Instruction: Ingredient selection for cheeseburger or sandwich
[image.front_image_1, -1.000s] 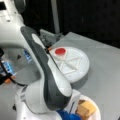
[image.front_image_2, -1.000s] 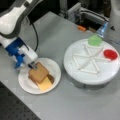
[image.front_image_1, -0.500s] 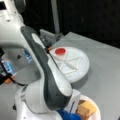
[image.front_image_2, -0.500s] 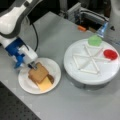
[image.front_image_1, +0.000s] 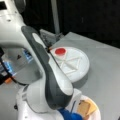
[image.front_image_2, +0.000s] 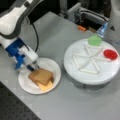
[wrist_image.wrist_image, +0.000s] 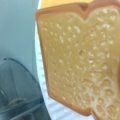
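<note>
The sandwich (image.front_image_2: 41, 76) lies on a white paper plate (image.front_image_2: 53, 66). It is a brown toast square on top, with a yellow cheese square (image.front_image_2: 46, 87) sticking out below. My gripper (image.front_image_2: 31, 66) hangs open at the stack's left edge, holding nothing. The wrist view is filled by the toast (wrist_image.wrist_image: 82, 57), with cheese (wrist_image.wrist_image: 57, 3) at the top and one dark finger (wrist_image.wrist_image: 17, 87) at the lower left. Other ingredients rest on the round white divided tray (image.front_image_2: 91, 72): a green leaf piece (image.front_image_2: 95, 40) and a red disc (image.front_image_2: 110, 54). The arm hides much of a front view, where the red disc (image.front_image_1: 60, 51) and the toast (image.front_image_1: 84, 107) show.
Grey equipment, an orange piece (image.front_image_2: 81, 28) and a blue-white item (image.front_image_2: 102, 29) stand behind the tray at a front view's top. A dark perforated board (image.front_image_2: 15, 110) lies beyond the table edge at the bottom left.
</note>
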